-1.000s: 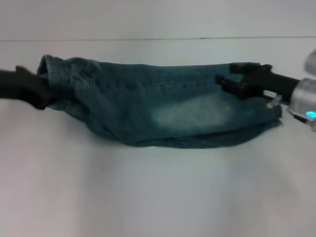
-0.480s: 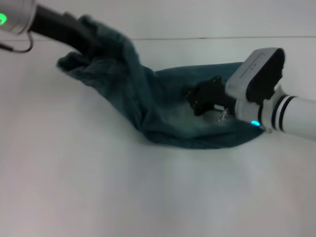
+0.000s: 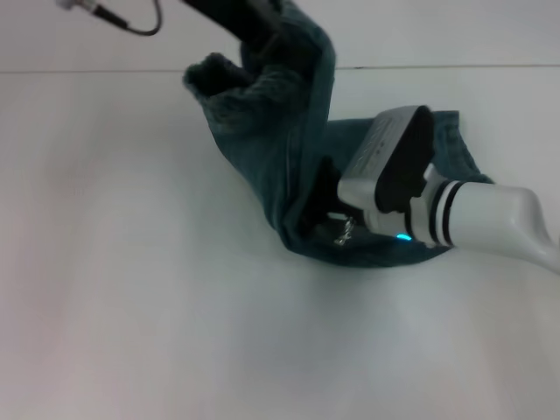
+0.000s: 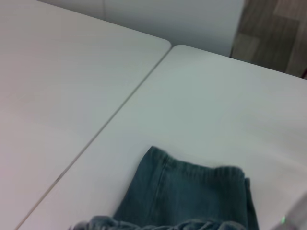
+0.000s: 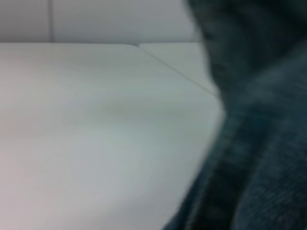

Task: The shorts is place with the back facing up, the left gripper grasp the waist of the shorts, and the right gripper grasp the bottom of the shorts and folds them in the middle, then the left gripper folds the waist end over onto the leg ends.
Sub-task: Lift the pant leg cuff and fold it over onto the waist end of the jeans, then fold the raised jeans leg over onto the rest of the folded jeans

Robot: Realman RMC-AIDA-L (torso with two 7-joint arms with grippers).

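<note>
The dark blue denim shorts (image 3: 284, 140) lie partly on the white table. Their waist end (image 3: 229, 83) is lifted high at the back, with my left gripper (image 3: 258, 24) shut on it near the top edge of the head view. The cloth rises steeply from a fold line at the middle. There my right gripper (image 3: 325, 206) rests low on the denim, half hidden by the raised cloth. The leg ends (image 3: 448, 140) lie flat on the table behind my right wrist. The left wrist view looks down on the leg ends (image 4: 192, 191). Denim (image 5: 261, 148) fills the right wrist view's side.
The white table (image 3: 131, 289) has a seam (image 3: 87, 70) running across the back, and a joint between two tabletops (image 4: 110, 124) shows in the left wrist view. Brown floor (image 4: 273, 33) lies beyond the table's far edge.
My left gripper has carried the waist end up and to the right, standing the cloth nearly upright. My right gripper slid left from the leg ends to the middle of the shorts.
</note>
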